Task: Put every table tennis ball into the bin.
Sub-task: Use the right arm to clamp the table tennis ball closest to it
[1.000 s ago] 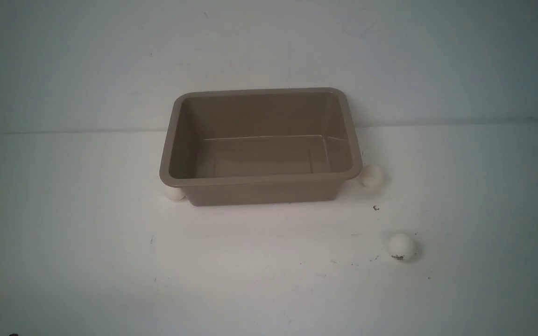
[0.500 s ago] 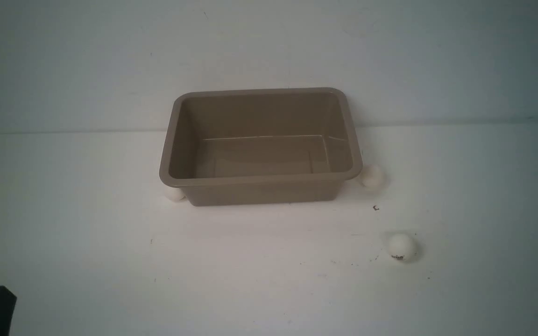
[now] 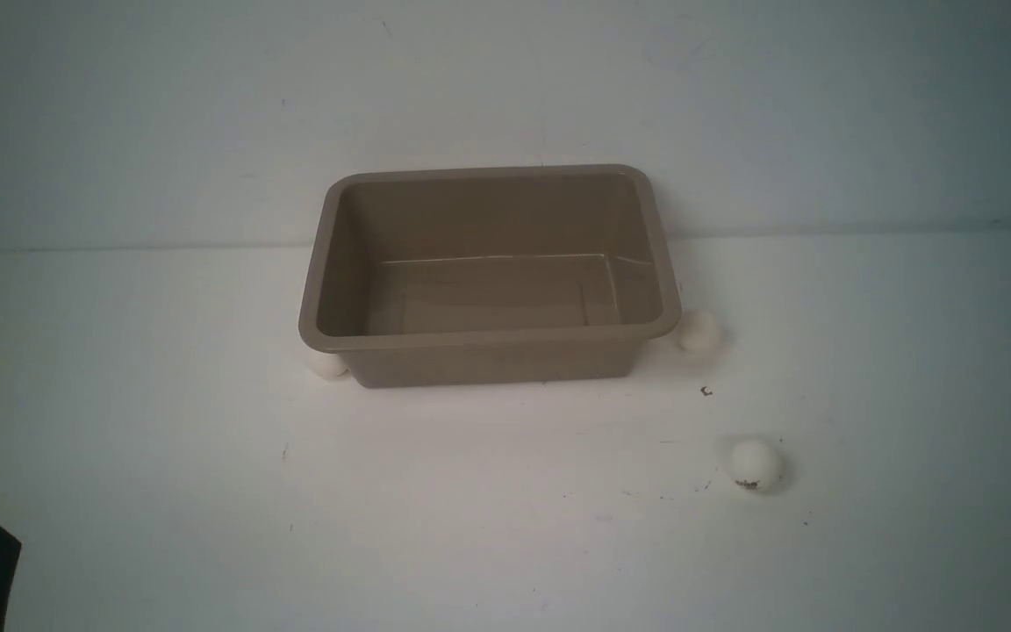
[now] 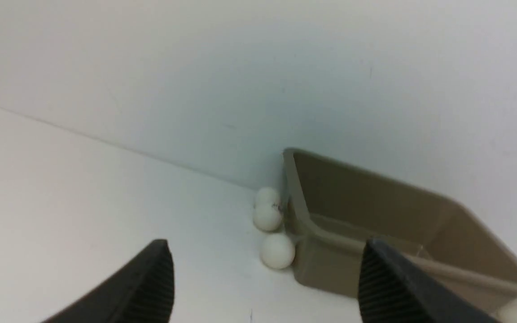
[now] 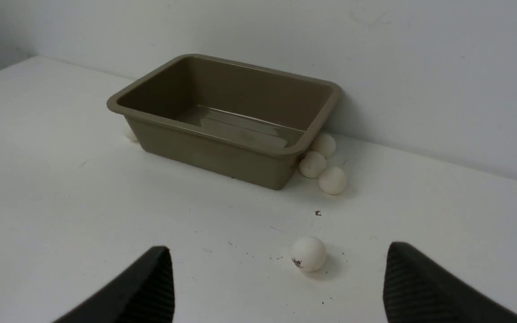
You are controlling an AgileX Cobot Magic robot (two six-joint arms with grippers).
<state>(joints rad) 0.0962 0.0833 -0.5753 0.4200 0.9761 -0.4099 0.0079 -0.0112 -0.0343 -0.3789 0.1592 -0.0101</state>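
Bin: one taupe bin (image 3: 488, 362) is seen at centre frame of the front view, backed against the wall, with nothing inside.
Balls: seven table tennis balls (image 5: 332, 180) are counted on the desk (image 3: 505, 544), all outside the bin. Three are clustered at its left end (image 4: 278, 251), three at its right end (image 5: 312, 164), and one logo ball (image 3: 753, 463) lies alone at lower right.
Left fingers (image 4: 151, 287): spread wide, nothing gripped, pointed toward the left cluster.
Right fingers (image 5: 415, 287): spread wide, nothing gripped, pointed toward the logo ball.

No text can be read. The lone ball (image 5: 308, 254) carries a small dark printed logo (image 5: 297, 262), too blurred to make out.
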